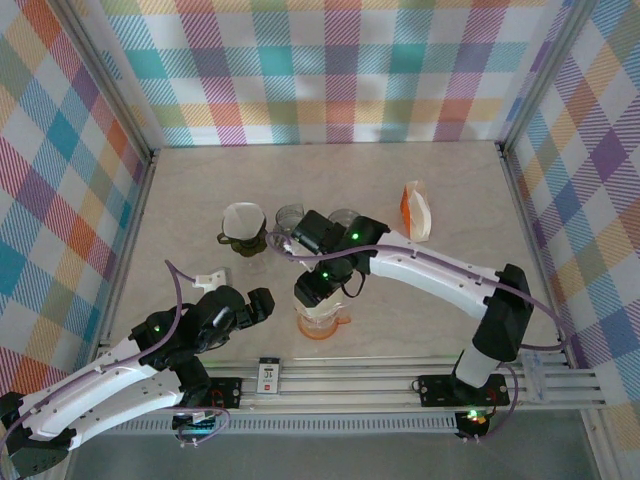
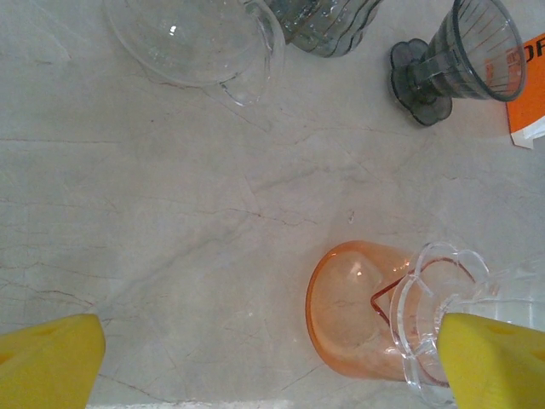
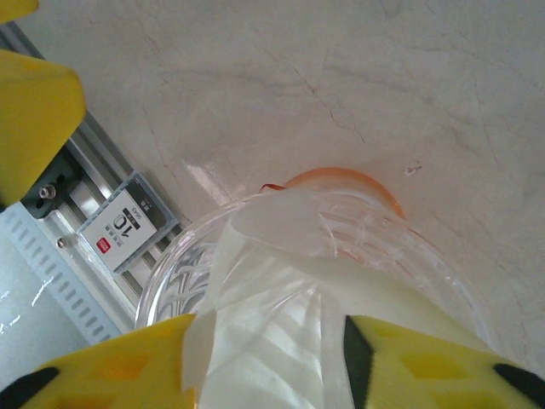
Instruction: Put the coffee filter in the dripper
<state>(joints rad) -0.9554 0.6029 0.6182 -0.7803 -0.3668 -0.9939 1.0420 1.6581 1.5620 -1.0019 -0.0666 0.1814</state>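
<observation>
Two arms on one desk [image 1: 200, 180].

Top view:
- Right end effector [image 1: 318, 290] hangs low over the dripper [image 1: 322, 318] at near centre.
- The dripper sits on an orange server [image 1: 318, 336].
- Left end effector [image 1: 258, 305] is just left of them, released, wide and empty.
- A far dripper [image 1: 243, 228], already lined, stands at far left.
- A pack [image 1: 417, 210] lies far right.
- A number tag sits on the near rail.

Left wrist view:
- The dripper's scalloped rim is just beside one yellow finger.
- A dark cone [image 2: 477, 43] stands far right.
- The pack's edge shows dark letters on orange, cut off and only partly readable.

Right wrist view:
- The filter [image 3: 272, 281] is inside the dripper, rumpled, with one flap above the rim.
- The fingers are parted either side of the paper. The grip looks let go, though I cannot tell whether a pad touches it.
- The number tag appears to read "10".

Risks:
- The paper may cling to a pad and lift out on withdrawal.
- The raised flap may spring the filter askew.
- A knock could tip the light dripper off the server.
</observation>
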